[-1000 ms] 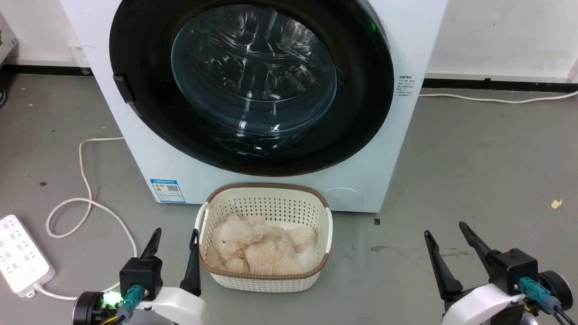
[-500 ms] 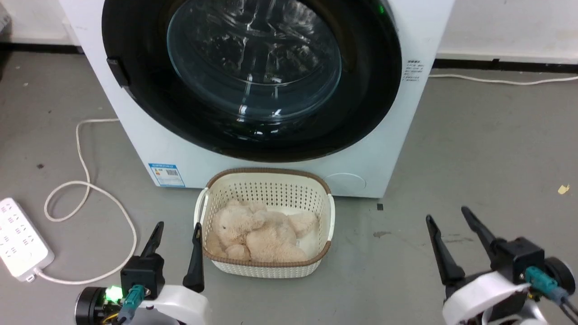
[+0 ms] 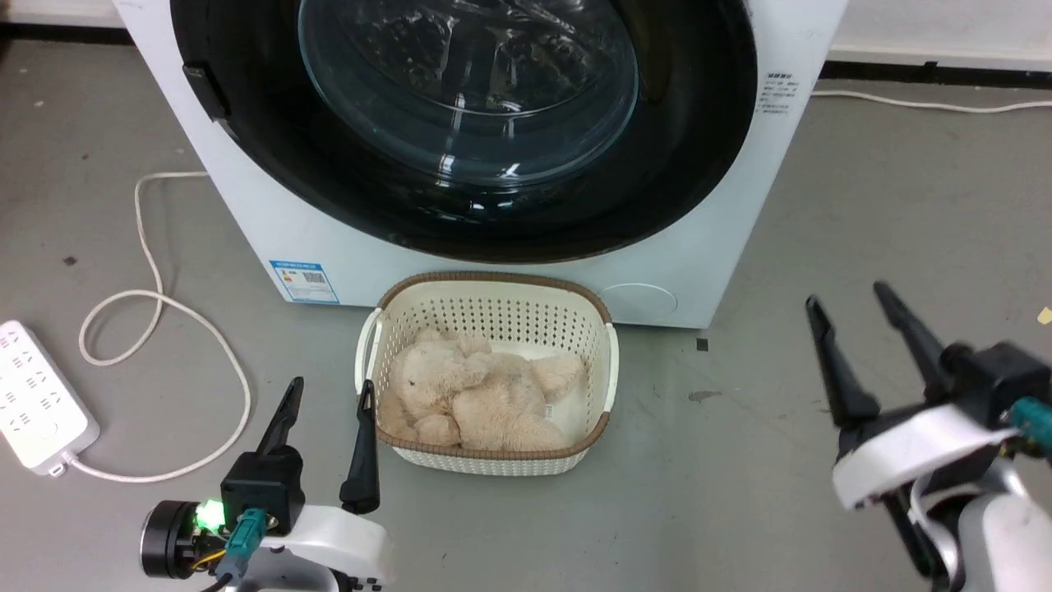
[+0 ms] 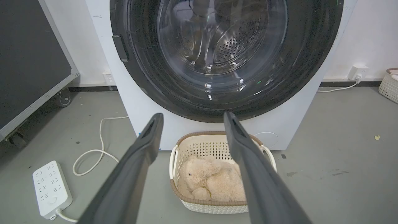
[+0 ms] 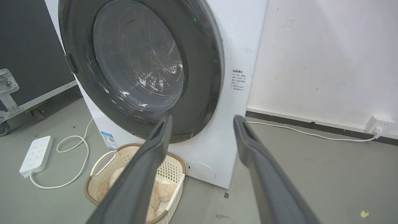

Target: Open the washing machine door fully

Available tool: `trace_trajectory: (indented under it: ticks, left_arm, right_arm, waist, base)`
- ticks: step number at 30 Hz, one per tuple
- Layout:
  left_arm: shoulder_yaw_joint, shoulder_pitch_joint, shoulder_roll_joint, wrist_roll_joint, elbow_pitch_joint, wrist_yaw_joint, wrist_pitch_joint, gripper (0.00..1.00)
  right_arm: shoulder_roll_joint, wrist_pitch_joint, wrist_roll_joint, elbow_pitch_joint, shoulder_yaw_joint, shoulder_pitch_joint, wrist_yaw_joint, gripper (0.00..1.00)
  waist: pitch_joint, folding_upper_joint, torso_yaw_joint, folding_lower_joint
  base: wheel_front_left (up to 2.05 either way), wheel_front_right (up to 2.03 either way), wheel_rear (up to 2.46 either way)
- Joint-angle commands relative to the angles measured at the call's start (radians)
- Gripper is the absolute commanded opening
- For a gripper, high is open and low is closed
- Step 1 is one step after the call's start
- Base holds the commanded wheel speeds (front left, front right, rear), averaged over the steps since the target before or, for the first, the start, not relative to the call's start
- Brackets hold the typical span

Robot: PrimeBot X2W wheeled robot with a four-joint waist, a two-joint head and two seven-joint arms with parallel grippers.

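- My left gripper (image 3: 330, 386) hung low at the lower left of the head view, its two dark fingers spread apart and holding nothing.
- Its right finger stood just beside the left wall of the laundry basket (image 3: 493, 284); I could not tell whether they touched.
- My right gripper (image 3: 847, 293) hovered over bare grey floor at the right, fingers also spread wide and empty, well clear of the machine.
- And there was the washing machine door (image 3: 468, 90), big, round and glossy black with its bulging glass window, lying flat against the front of the white washing machine (image 3: 271, 222).
- A small dark handle (image 3: 205, 86) sat on the door's left edge.
- Neither of my grippers touched the door.
- The basket sat on the floor right under the door, close against the machine's base, with a beige plush toy (image 3: 468, 399) lying inside it.
- Through the window the perforated steel drum (image 4: 236, 46) showed in my left wrist view.
- A white power strip (image 3: 37, 407) lay on the floor far left, its white cable (image 3: 148, 296) looping towards the machine.
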Motion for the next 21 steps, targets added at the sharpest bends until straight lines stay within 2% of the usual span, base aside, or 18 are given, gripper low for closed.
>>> trace_trajectory:
  ticks: [1,3,4,5,6,21]
  left_arm:
    - [-0.003,-0.014,0.001,-0.005,-0.007,0.005,-0.012,1.0]
    - [-0.005,-0.014,0.002,-0.004,-0.009,0.006,-0.017,1.0]
    - [-0.005,-0.015,0.003,-0.004,-0.011,0.006,-0.019,1.0]
    - [-0.005,-0.016,0.003,-0.004,-0.012,0.007,-0.021,1.0]
    - [-0.004,-0.017,0.003,-0.005,-0.014,0.008,-0.023,1.0]
    - [-0.023,-0.037,0.003,-0.012,-0.04,0.016,-0.054,1.0]
  right_arm:
    - [-0.013,0.003,0.021,0.011,-0.009,-0.041,0.0,1.0]
    - [-0.02,0.009,0.038,0.023,-0.016,-0.071,0.0,1.0]
    - [-0.023,0.012,0.048,0.029,-0.019,-0.086,0.0,0.79]
    - [-0.026,0.015,0.058,0.036,-0.022,-0.102,0.0,0.32]
    - [-0.028,0.019,0.069,0.043,-0.026,-0.117,0.0,0.0]
    - [-0.012,0.135,0.259,0.24,-0.145,-0.388,0.0,0.0]
  waist:
    - [0.007,-0.0001,0.001,-0.0001]
    - [0.012,-0.0001,0.004,-0.0001]
    - [0.015,-0.0001,0.005,-0.0001]
    - [0.018,-0.0001,0.007,-0.0001]
    - [0.021,-0.0001,0.008,-0.0001]
    - [0.087,-0.0001,0.035,-0.0001]
  base:
    - [0.0,0.0,0.0]
    - [0.0,0.0,0.0]
    - [0.0,0.0,0.0]
    - [0.0,0.0,0.0]
    - [0.0,0.0,0.0]
    - [0.0,0.0,0.0]
